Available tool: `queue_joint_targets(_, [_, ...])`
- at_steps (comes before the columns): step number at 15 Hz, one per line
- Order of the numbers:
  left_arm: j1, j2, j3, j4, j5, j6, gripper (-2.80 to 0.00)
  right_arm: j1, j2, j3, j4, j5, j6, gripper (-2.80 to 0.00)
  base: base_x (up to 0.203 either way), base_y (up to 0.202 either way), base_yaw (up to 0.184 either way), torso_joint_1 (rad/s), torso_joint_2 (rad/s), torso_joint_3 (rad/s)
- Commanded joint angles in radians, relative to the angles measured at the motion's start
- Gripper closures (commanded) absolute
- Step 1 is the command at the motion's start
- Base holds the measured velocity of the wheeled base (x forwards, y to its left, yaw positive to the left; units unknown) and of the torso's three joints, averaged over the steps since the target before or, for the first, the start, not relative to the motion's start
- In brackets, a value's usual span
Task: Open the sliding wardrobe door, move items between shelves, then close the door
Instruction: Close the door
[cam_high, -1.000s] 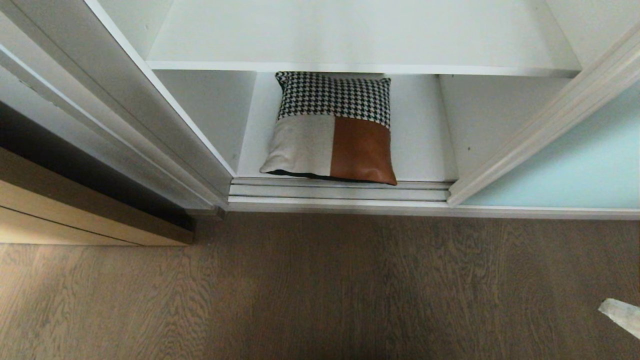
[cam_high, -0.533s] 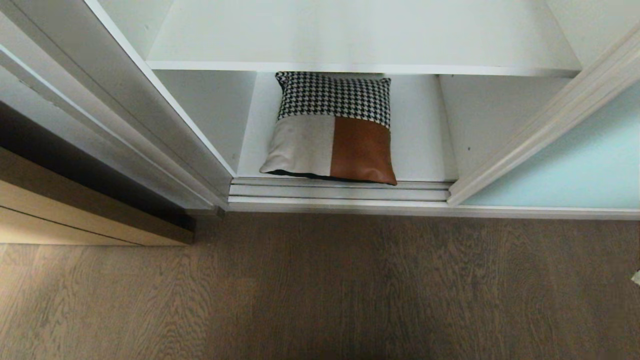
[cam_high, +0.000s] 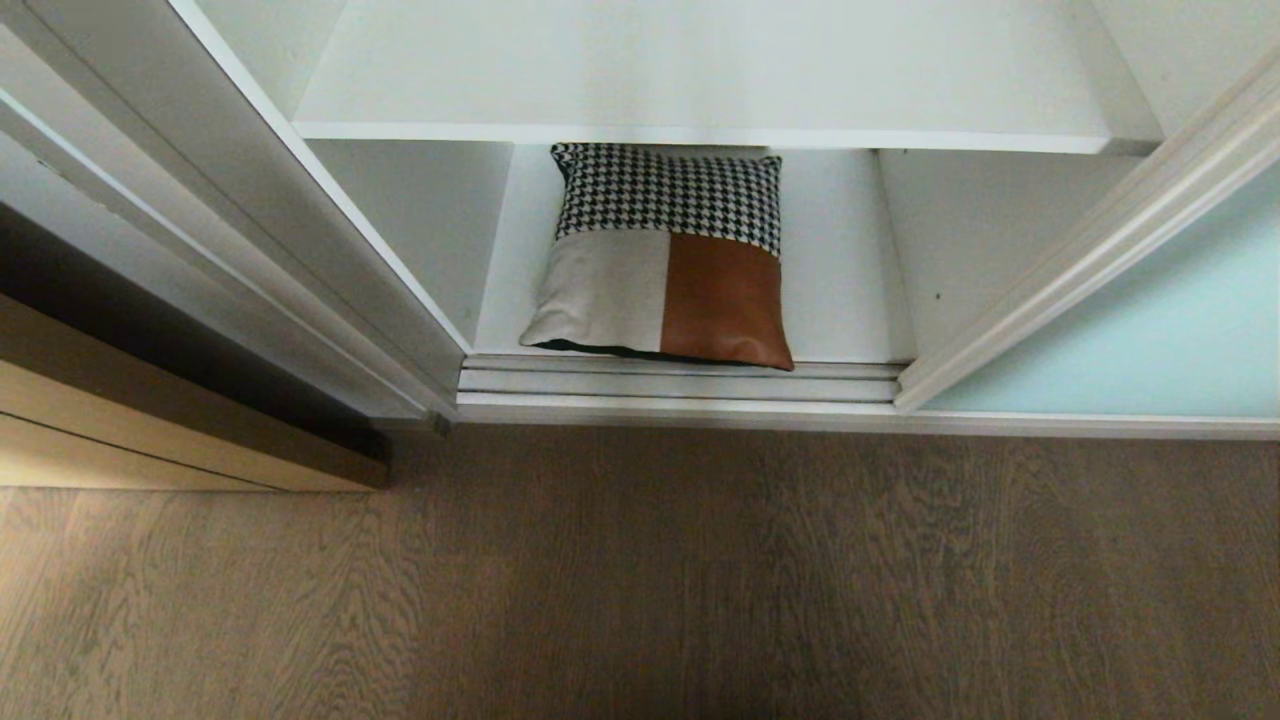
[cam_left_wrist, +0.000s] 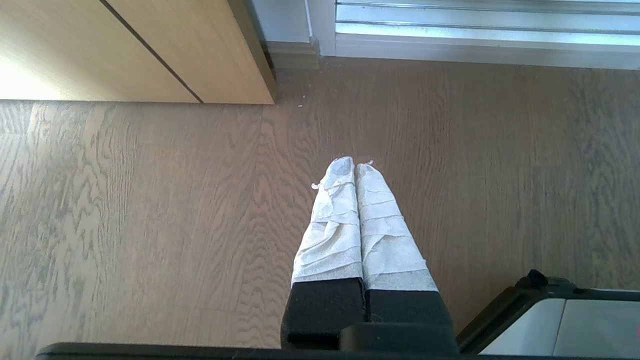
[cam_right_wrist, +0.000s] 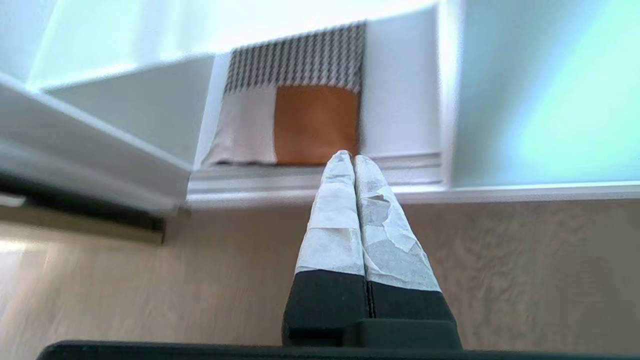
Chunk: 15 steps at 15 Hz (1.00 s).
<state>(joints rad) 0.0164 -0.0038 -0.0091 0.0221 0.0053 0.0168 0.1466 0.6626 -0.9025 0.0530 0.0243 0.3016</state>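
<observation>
Cushion (cam_high: 665, 260): flat on the bottom shelf (cam_high: 850, 300), left of the slid-open door (cam_high: 1150, 340).
Right tool (cam_right_wrist: 354, 161): pinched shut, empty, pointing at cushion's front edge.
Left tool (cam_left_wrist: 355, 167): shut, over the floor (cam_left_wrist: 150, 200), farther away.

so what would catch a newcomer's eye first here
The patchwork cushion, houndstooth over beige and rust-orange, lies alone on the bottom shelf of the open wardrobe, under a bare white shelf. To its right stands the pale aqua sliding door. Both paper-wrapped grippers, left and right, hang shut over the wood floor.
</observation>
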Motion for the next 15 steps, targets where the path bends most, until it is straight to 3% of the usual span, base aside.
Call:
queue_joint_targets(1, [0.0,0.005,0.0,0.001,0.001,0.0,0.0,-0.053,0.028,-0.132,0.108,0.004,0.004,0.0,0.0,0.0,0.0,0.0,0.0,0.0])
queue_joint_targets(4, [0.0,0.005,0.0,0.001,0.001,0.0,0.0,-0.195,0.053,-0.218,0.187,0.11,0.013,0.0,0.0,0.0,0.0,0.0,0.0,0.0])
queue_joint_targets(8, [0.0,0.005,0.0,0.001,0.001,0.0,0.0,-0.471,0.116,-0.226,0.127,0.425,0.087,0.0,0.0,0.0,0.0,0.0,0.0,0.0])
queue_joint_targets(10, [0.0,0.005,0.0,0.001,0.001,0.0,0.0,-0.574,0.17,-0.223,0.045,0.552,0.187,0.0,0.0,0.0,0.0,0.0,0.0,0.0])
queue_joint_targets(12, [0.0,0.005,0.0,0.001,0.001,0.0,0.0,-0.607,0.218,-0.216,-0.06,0.6,0.234,0.0,0.0,0.0,0.0,0.0,0.0,0.0])
queue_joint_targets(15, [0.0,0.005,0.0,0.001,0.001,0.0,0.0,-0.668,0.27,-0.187,-0.149,0.627,0.237,0.0,0.0,0.0,0.0,0.0,0.0,0.0])
